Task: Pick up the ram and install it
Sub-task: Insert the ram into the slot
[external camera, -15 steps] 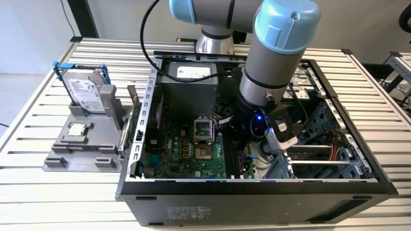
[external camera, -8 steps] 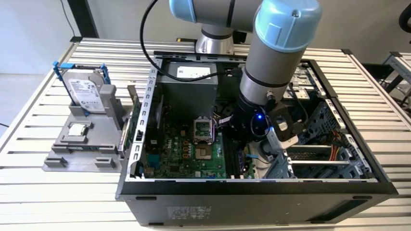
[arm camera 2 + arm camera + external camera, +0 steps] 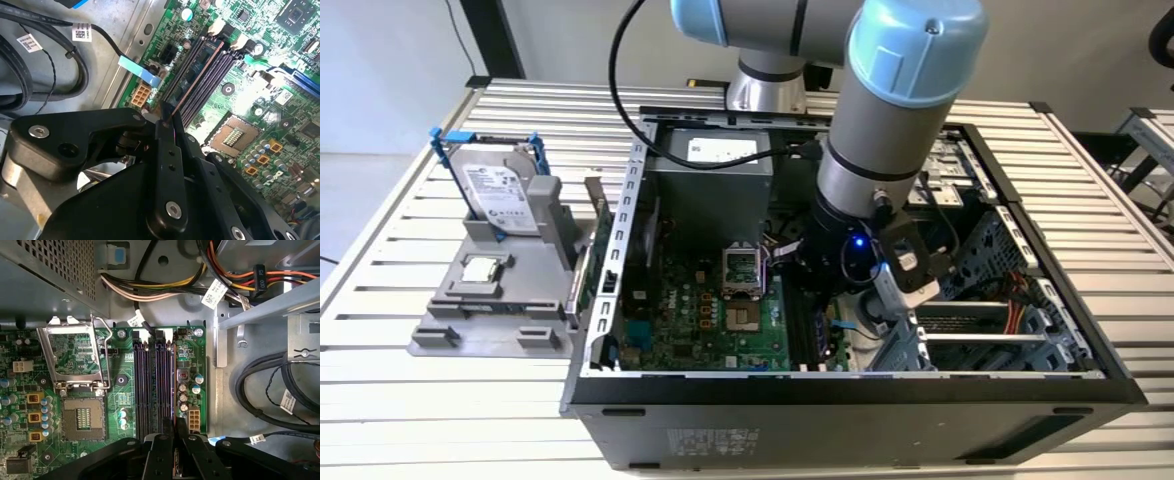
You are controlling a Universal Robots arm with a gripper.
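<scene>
The ram (image 3: 197, 80) shows edge-on as a thin strip running out from my gripper (image 3: 167, 120), whose black fingers are shut on it. It hangs lengthwise over the dark memory slots (image 3: 215, 75) of the green motherboard. In the first wrist view the ram (image 3: 174, 390) lines up with the slot nearest the capacitors, just above the slots (image 3: 150, 385), with my gripper (image 3: 175, 432) at its near end. Whether it touches the slot I cannot tell. In the exterior view my gripper (image 3: 821, 305) is low inside the open computer case (image 3: 854, 400).
The open processor socket (image 3: 82, 417) with its raised latch frame lies beside the slots. Bundled cables (image 3: 165, 287) and black cables (image 3: 270, 390) run close by. The power supply (image 3: 707, 165) fills the case's back left corner. Outside, a grey fixture (image 3: 494, 310) holds a blue-framed hard drive (image 3: 498, 185) and a silver chip (image 3: 480, 268).
</scene>
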